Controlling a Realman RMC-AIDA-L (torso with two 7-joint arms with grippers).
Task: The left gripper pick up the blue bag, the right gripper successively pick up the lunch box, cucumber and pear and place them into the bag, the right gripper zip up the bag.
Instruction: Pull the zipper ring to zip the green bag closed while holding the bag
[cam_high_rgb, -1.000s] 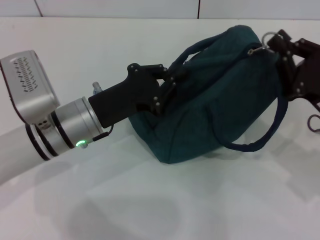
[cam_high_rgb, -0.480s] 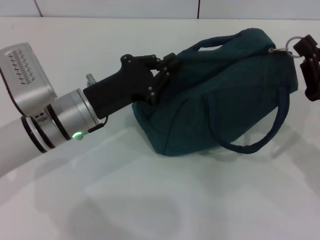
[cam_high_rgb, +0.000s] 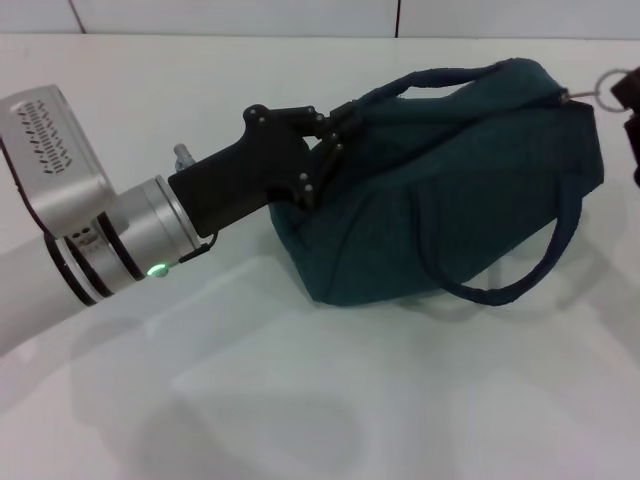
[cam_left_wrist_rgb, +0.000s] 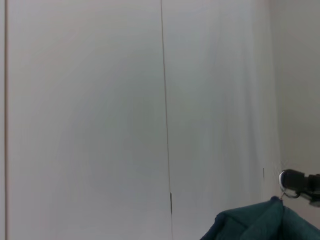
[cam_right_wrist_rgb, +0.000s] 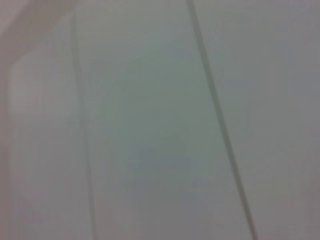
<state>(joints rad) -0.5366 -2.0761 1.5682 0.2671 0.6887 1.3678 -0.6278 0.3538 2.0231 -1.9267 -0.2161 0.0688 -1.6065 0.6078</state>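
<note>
Blue bag on table; left hand clamps handle (right hand grips ring pull).

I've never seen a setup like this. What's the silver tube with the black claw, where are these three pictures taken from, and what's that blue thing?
It is a two-armed robot. The big picture comes from a camera on its head, looking down at a white table. The silver tube is its left arm; the black left tool at its end is shut on the blue bag, at one end. At the far edge, the right tool holds the bag's zipper ring. The other two pictures come from wrist cameras: one shows wall and the bag's top, the other only pale panels.
</note>
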